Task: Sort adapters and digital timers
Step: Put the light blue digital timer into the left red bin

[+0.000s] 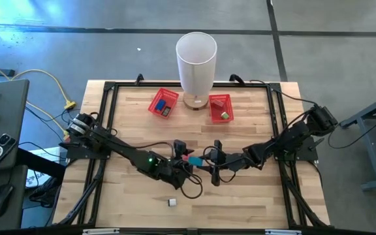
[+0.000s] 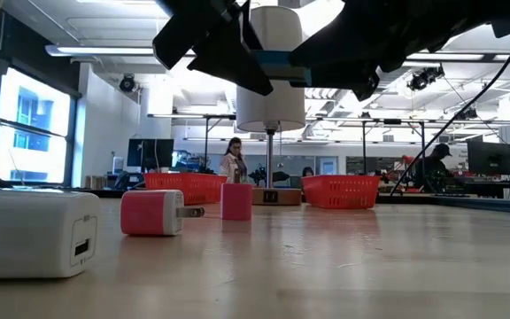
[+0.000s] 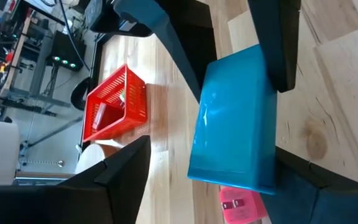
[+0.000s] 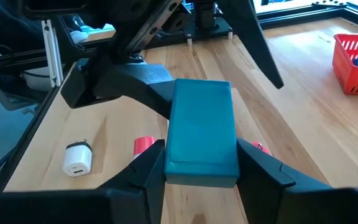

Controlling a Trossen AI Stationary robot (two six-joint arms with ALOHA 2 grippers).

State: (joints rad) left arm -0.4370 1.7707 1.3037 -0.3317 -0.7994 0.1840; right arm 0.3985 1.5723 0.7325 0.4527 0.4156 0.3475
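Nearest us, our right hand (image 4: 201,163) clamps the teal block (image 4: 202,130) above the counter (image 1: 253,189) by its flat sides; it looks rigid, light, slick. Beyond, our left hand (image 3: 219,37) stands wide around its far end
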